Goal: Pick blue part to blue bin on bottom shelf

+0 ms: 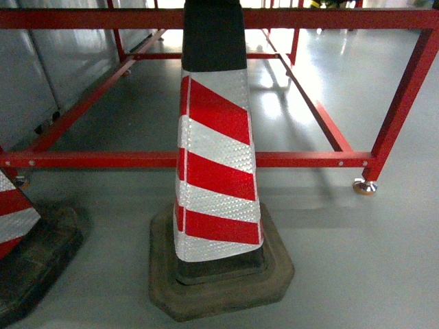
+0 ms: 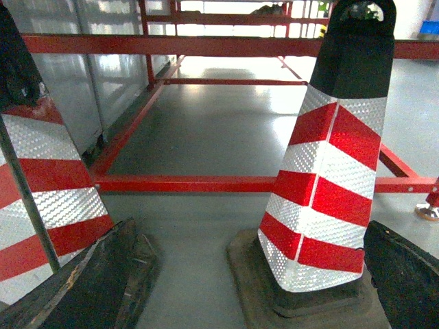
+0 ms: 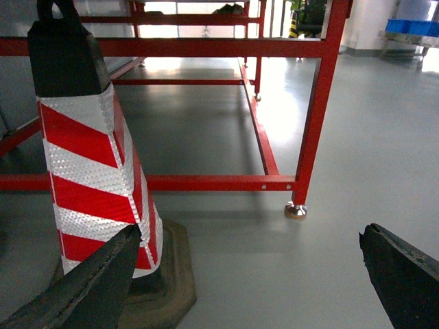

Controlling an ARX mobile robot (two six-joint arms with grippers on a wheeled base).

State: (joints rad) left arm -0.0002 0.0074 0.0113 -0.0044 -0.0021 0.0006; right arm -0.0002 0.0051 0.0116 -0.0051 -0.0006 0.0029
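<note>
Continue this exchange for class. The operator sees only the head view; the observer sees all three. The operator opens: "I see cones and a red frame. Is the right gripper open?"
Observer: Yes, the right gripper is open, fingers spread wide above bare floor.
Operator: And the left?
Observer: The left gripper is open too, with a striped cone standing beyond its fingers.
Operator: Anything blue?
Observer: Only something blue far off, top right of the right wrist view; too small to identify.
</note>
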